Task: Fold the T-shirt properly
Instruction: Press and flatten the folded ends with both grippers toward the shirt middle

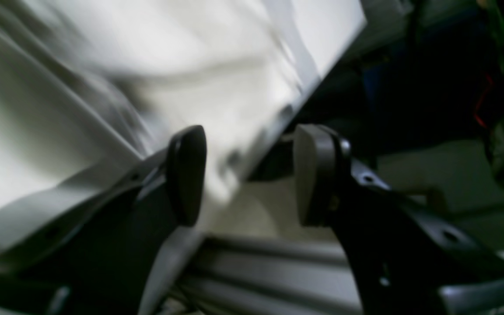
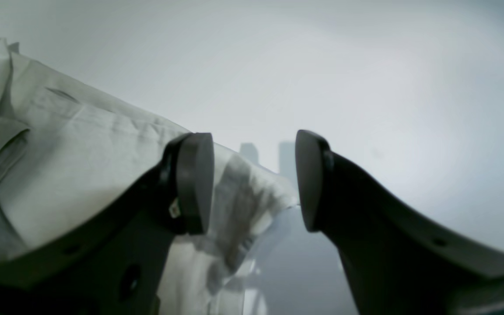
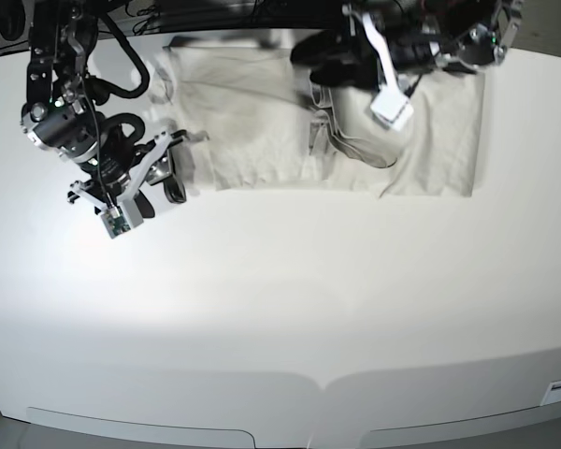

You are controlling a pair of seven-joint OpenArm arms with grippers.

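Over on the white table (image 3: 280,309), at its far edge: the plain off-white short-sleeved cotton T-shirt (image 3: 262,122), spread wide but rumpled, bunched into folds near its middle. No containers anywhere in view.

Right gripper (image 2: 254,181), black and two-fingered, hanging at the shirt's sleeve end, jaws spread wide, nothing between them. One pad (image 2: 195,181) over a creased corner of cloth, the other over bare tabletop. Shadows of both fingers falling on the fabric edge.

Left gripper (image 1: 250,175) up over the shirt's middle in the base view, jaws also parted, gripping nothing. Badly blurred wrist picture there: pale cloth streaking past behind one pad (image 1: 186,175), table edge and a dark background beyond.
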